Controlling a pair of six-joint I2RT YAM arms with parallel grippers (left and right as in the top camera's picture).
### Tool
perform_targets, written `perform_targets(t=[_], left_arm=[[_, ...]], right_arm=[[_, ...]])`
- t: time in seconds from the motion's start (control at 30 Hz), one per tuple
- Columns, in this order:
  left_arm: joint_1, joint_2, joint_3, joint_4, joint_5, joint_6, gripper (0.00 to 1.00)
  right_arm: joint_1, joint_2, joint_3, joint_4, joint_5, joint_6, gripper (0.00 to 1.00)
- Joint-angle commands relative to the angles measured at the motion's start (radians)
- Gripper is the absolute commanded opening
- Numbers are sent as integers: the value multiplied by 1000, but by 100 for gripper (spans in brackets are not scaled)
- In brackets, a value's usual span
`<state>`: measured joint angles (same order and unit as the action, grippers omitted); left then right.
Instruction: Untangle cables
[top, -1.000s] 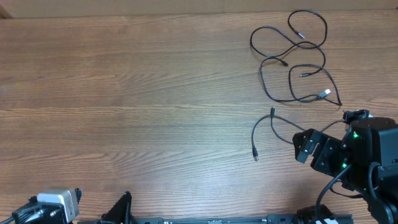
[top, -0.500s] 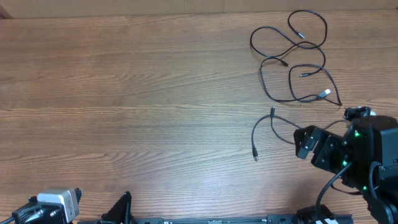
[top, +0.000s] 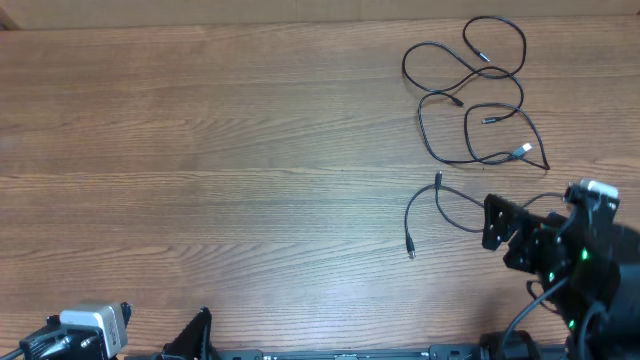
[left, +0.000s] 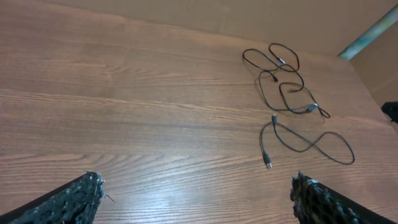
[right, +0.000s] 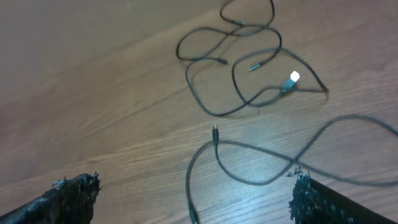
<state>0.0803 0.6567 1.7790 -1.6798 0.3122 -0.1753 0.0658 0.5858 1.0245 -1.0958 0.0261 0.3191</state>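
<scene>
The left gripper (left: 196, 200) has its jaws spread wide. In the left wrist view its two dark, rough-surfaced fingertips (left: 78, 194) sit at the lower left and lower right corners of the frame. Only bare wood-grain tabletop (top: 200, 150) shows between them, and they hold and touch nothing.

The right gripper (right: 189, 194) is also wide apart, with its fingertips (right: 74, 190) at the two lower corners of the right wrist view and nothing clamped. A lone strand (right: 249, 158) crosses the frame just above the line between these tips. It passes very close to the lower-right tip, but whether the two touch cannot be told.

From overhead, the right gripper (top: 497, 222) appears at the lower right of the frame, over the right-hand part of that lone strand (top: 440, 205). A small green light (top: 583, 255) glows on the arm behind it.

The cables (top: 470, 110) all lie flat on the tabletop in the right part of the overhead frame, in two groups set apart from each other. The upper cluster (top: 470, 100) is in the upper right corner, where thin black cords overlap in several loose loops. A pale, silvery plug (top: 525, 150) lies at its lower right edge and shows bright in the right wrist view (right: 293, 78). The lone strand lies below the cluster, right of centre. One small plug end (top: 410, 252) points toward the bottom of the frame, and another (top: 437, 178) points up toward the cluster.
</scene>
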Motion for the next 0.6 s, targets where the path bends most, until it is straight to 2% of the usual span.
perform_targets(t=[0.0,0.3,0.57], left_arm=[[5,0,-5,0,14,26,100],[5,0,-5,0,14,26,99],[5,0,-5,0,14,26,99]], right_arm=[[-10,-108,-121,93,6,-68,100],[-40,-371,-479,448,0,-94,100],[-63,-543,-760,723,-97,-123,100]])
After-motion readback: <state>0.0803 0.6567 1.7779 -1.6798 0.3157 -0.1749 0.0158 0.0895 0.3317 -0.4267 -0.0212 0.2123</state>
